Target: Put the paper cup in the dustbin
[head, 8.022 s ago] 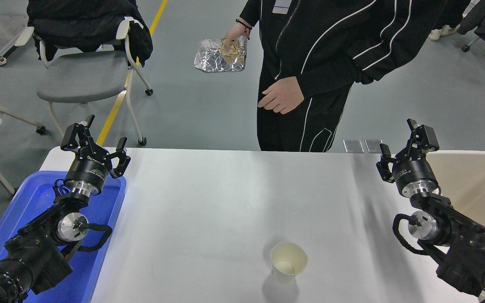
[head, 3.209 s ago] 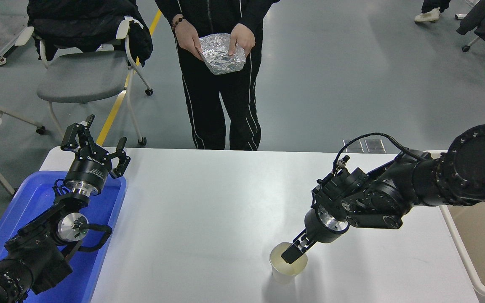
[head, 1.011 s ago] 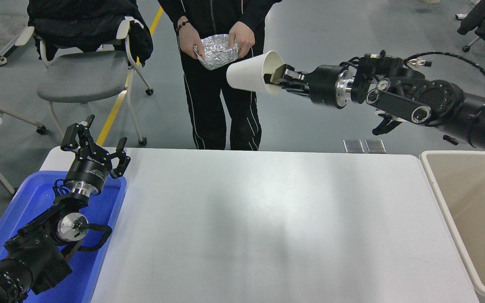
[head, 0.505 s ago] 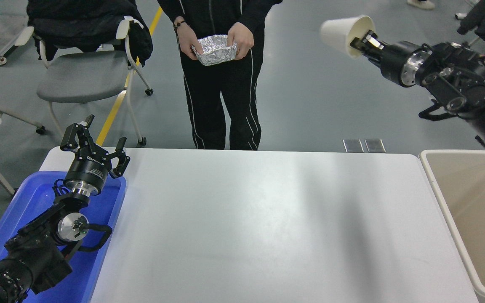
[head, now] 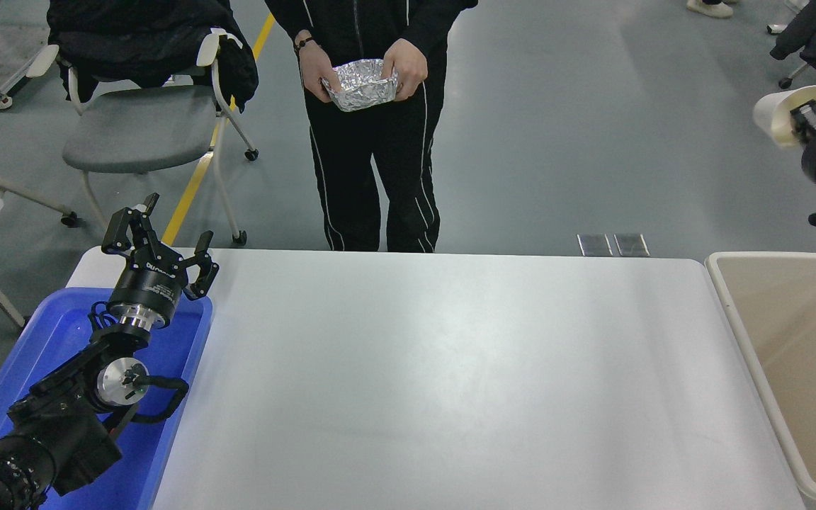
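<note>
The off-white paper cup hangs in the air at the far right, lying on its side with its mouth toward the arm. My right gripper is shut on the cup's rim, one finger inside the mouth. It holds the cup high above the floor, beyond the far end of the beige dustbin, which stands at the table's right edge with its inside bare. My left gripper is parked open at the lower left over the blue tray.
A blue plastic tray sits under the left arm. A person stands at the table's far side holding a crumpled silver foil tray in both hands. A grey chair stands at the back left. The white table spans the middle.
My right arm has swung the cup further right and higher, from the table to the picture's right edge, above the dustbin's far side. The left arm has not moved.
</note>
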Controlling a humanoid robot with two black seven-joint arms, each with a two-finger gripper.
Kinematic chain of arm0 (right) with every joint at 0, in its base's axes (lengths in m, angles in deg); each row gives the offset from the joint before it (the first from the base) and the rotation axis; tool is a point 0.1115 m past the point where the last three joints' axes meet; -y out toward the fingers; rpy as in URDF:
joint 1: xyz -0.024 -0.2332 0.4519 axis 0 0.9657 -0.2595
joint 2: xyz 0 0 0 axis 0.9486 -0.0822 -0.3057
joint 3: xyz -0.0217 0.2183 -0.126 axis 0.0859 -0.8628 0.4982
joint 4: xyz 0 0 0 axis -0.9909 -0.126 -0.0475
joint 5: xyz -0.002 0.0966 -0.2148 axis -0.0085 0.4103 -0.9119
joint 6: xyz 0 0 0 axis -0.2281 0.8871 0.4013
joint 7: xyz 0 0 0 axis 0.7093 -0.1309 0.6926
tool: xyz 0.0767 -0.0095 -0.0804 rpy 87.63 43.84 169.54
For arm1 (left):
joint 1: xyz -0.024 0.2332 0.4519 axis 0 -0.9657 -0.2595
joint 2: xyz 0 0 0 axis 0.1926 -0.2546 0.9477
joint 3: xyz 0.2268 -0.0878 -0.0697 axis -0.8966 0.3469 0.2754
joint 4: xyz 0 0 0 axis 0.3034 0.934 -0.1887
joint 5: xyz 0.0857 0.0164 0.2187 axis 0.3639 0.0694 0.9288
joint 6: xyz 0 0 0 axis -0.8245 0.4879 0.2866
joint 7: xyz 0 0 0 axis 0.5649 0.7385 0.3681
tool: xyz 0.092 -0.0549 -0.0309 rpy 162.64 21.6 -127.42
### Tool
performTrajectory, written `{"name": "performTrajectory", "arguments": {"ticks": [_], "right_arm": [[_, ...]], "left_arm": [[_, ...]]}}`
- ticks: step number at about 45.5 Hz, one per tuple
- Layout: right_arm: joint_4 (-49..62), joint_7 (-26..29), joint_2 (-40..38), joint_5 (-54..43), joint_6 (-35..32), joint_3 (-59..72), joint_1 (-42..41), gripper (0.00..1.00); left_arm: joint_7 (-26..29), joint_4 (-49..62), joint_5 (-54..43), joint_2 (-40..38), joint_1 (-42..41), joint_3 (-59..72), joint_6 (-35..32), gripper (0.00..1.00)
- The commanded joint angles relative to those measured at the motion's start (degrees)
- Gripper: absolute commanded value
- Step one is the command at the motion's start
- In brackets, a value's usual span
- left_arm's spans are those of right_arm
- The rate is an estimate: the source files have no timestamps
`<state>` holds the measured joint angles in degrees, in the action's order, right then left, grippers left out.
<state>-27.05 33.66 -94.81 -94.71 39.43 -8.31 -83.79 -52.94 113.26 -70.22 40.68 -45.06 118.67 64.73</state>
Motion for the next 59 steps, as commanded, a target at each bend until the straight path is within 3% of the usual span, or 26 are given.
{"name": "performTrajectory", "arguments": {"ticks": [1,26,59], "right_arm": [[1.16,3.41,-2.74,0.68,4.74,-0.97,7.06,0.00],[0.37,4.81,0.50,0.94,6.76,-7.74,26.30,0.00],[-1.57,4.55,3.41,0.85,6.85,-7.39,29.21,0.00]], "left_arm": [[0.01,0.00,0.01,0.00,0.00,0.00,0.00,1.00],[0.01,0.00,0.01,0.00,0.00,0.00,0.00,1.00],[0.01,0.00,0.01,0.00,0.00,0.00,0.00,1.00]]}}
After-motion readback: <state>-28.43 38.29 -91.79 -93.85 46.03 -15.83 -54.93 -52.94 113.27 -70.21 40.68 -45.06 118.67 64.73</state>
